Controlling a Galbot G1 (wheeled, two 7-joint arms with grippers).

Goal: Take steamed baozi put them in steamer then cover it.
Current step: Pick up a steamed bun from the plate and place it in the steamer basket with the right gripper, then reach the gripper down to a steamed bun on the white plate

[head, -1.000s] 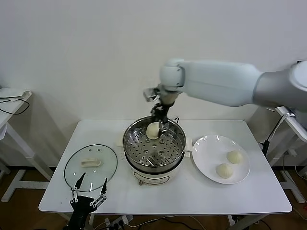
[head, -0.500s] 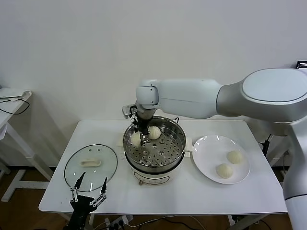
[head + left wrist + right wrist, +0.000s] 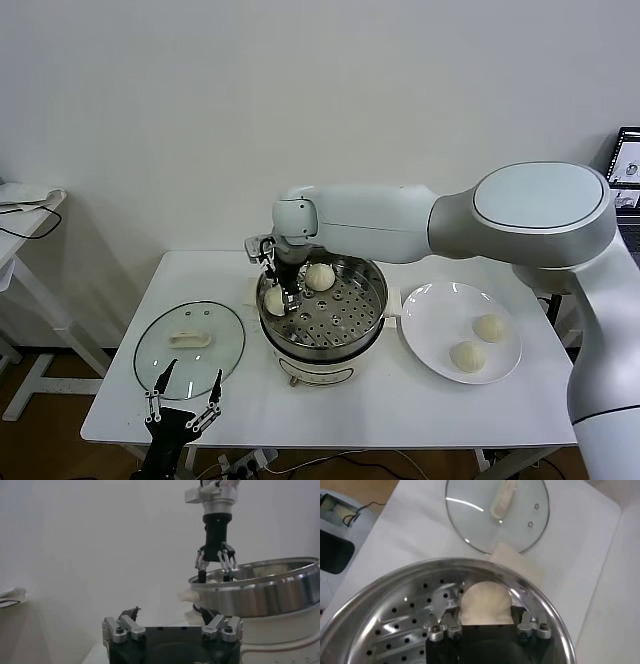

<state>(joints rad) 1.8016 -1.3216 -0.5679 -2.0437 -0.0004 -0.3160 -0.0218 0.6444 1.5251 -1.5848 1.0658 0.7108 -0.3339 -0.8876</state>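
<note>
A white bench (image 3: 400, 400) is carrying the steamer (image 3: 322, 318), a plate (image 3: 440, 320) and the cover (image 3: 189, 347). The right gripper (image 3: 277, 287) is reaching down inside the steamer at its left edge, and its fingers are standing apart around a baozi (image 3: 485, 602) resting on the perforated tray directly beneath it, so the bun appears released rather than gripped. A second baozi (image 3: 320, 277) is sitting just beside the gripper, further inside the pot. Two more baozi (image 3: 490, 327) are waiting on the plate, well away from that gripper on the far side of the steamer. The cover is lying flat on the bench, near the left gripper (image 3: 185, 400), which is hanging idle at the bench's front edge with its fingers spread wide.

The step in hand looks like placing the second bun. Next, the right arm would need to be lifting clear and travelling across to the plate for a third.

Compared with a second ago, the arm has swung left and lower, and the carried bun has gone from mid-air to the tray.
</note>
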